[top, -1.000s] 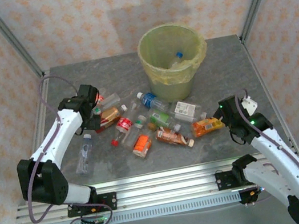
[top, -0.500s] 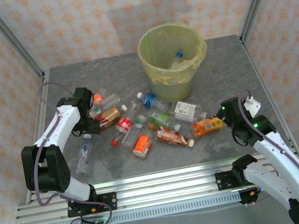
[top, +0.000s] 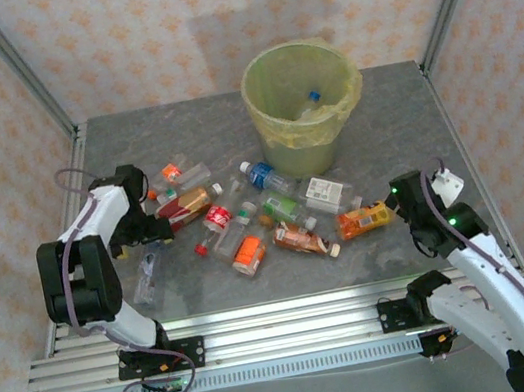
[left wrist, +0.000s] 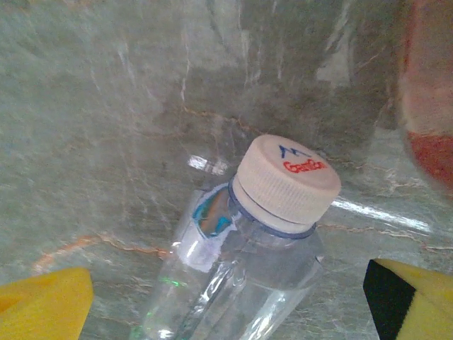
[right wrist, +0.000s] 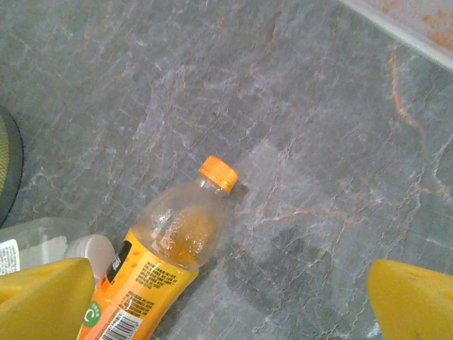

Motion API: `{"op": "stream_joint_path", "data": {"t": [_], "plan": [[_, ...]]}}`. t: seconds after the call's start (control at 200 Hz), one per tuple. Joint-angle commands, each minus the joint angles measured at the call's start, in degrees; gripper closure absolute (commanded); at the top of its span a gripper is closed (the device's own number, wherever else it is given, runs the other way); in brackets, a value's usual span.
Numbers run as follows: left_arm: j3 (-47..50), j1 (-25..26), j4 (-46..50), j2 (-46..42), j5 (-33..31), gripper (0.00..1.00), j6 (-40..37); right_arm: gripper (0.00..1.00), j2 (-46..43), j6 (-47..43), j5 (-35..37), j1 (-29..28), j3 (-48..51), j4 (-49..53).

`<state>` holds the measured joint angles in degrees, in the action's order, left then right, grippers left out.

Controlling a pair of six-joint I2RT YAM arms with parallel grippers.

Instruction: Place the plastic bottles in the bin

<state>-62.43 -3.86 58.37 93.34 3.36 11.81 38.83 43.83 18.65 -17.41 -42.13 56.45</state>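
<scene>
Nearest me, the left tool (left wrist: 226, 304) has its fingers apart and holds nothing. It is poised over a clear bottle with a cream cap (left wrist: 283, 180) lying at lower centre of the left wrist view. The right tool (right wrist: 226, 297) is likewise apart and empty, with an orange-capped bottle (right wrist: 170, 241) lying at lower left.

In mid-frame of the top view, about a dozen plastic bottles (top: 248, 251) lie scattered on the desk (top: 180, 134).

The bin (top: 299, 149) stands upright at upper centre, with one blue-capped bottle (top: 313, 103) inside.

My judgement is that the task is barely begun and nearly all the bottles remain.

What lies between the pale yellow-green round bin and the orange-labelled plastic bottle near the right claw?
A clear white-labelled plastic bottle, in the top view.
</scene>
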Motion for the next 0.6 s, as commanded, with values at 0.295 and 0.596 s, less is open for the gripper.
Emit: {"op": "stream_joint_path", "data": {"t": [0.295, 0.596], "plan": [[3.17, -0.11, 0.08, -3.54, -5.57, 0.00, 13.54, 0.01, -3.19, -2.95, 6.87, 0.10, -3.32, 4.11], [4.96, -0.18, -2.36, 0.42, -7.06, 0.00, 14.41, 0.01, -3.32, -3.14, 7.36, 0.14, -4.01, 4.05]]}}
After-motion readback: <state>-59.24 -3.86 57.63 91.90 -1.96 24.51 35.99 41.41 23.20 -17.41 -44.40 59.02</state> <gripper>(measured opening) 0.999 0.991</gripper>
